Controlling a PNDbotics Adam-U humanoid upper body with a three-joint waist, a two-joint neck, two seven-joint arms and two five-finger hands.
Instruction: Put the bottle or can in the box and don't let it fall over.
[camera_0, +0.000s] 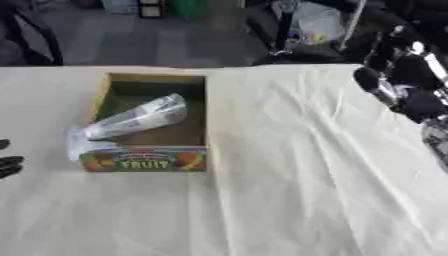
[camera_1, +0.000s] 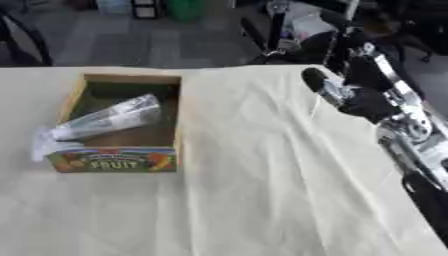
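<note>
Left eye view: bottle (camera_0: 136, 119) lies tilted across box (camera_0: 144, 159) rim, may roll out; right hand (camera_1: 337, 95) state unclear, holding nothing.

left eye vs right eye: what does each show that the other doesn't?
Left eye only: dark fingers of the left hand at the left edge, beside the box; whether they are open or curled is unclear.

Right eye only: more of the right arm, running down towards the lower right corner.

Both: the FRUIT box on the cream tablecloth, with a clear bottle lying tilted in it, its lower end poking over the box's front left corner, not upright. No hand touches it.
</note>
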